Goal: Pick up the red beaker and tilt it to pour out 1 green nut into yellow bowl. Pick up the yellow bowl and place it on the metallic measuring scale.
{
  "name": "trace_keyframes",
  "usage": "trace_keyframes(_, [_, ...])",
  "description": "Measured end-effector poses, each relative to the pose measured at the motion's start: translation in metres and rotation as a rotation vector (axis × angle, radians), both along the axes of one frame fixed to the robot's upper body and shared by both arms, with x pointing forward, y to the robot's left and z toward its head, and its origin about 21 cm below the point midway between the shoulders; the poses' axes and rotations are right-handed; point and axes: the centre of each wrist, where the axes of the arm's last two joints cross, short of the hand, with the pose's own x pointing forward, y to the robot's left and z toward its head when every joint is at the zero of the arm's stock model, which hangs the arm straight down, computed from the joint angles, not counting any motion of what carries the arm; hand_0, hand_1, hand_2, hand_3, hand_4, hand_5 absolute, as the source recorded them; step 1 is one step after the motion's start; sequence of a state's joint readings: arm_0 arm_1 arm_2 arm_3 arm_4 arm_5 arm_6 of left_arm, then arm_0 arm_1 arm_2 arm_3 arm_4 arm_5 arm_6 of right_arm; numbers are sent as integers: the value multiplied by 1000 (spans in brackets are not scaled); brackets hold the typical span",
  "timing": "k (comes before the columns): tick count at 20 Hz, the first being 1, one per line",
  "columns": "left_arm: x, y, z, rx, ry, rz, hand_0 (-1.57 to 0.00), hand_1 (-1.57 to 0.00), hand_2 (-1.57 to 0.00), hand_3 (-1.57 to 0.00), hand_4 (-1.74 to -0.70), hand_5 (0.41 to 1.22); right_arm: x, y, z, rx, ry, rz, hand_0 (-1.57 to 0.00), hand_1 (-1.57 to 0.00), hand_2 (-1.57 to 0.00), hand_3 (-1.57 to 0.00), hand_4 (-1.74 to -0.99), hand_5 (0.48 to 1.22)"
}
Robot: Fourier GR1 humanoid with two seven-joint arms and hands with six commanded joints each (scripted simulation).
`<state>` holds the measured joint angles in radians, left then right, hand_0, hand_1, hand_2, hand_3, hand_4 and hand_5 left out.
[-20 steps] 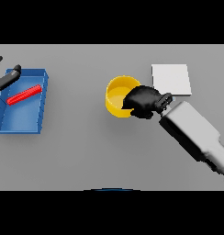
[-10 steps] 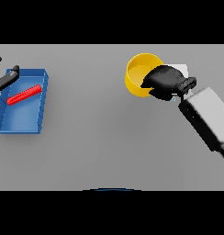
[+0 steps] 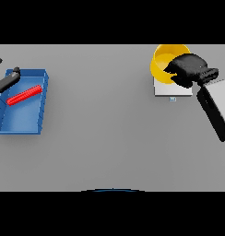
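Grey table point(image 3: 109, 138) in our head view carries one blue tray point(image 3: 22, 120) holding one red beaker point(image 3: 24, 95). Our left hand point(image 3: 6, 80) rests spread at the tray's far-left corner. Our right hand point(image 3: 188, 69) grips the one yellow bowl point(image 3: 164, 62) over the metallic measuring scale point(image 3: 172, 90), mostly hiding it.

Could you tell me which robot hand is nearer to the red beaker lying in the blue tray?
Left. The left robot hand sits at the tray's far-left corner, just beside the red beaker. The right robot hand is across the table, gripping the yellow bowl over the scale.
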<state>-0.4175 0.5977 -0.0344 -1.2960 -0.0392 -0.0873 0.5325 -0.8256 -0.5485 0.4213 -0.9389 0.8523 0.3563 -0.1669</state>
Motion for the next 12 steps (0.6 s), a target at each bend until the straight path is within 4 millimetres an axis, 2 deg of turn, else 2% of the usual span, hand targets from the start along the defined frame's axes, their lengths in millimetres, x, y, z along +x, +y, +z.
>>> trace_keyframes(3, [-1, 6, 0, 4, 7, 10, 1, 1, 1, 1, -863, 784, 9, -11, -13, 18, 12, -44, -1570, -1571, -1475, -1206, -1741, 1221])
trace_keyframes(5, [3, 1, 0, 9, 17, 4, 1, 1, 1, 1, -863, 797, 12, -18, -20, 15, 18, -62, -1571, -1571, -1428, -1290, -1741, 1221])
trace_keyframes(12, [4, 4, 4, 27, 21, 15, 1, 1, 1, 1, -849, 799, 17, -20, -39, 27, 58, -101, -1571, -1571, -1382, -1402, -1741, 1221])
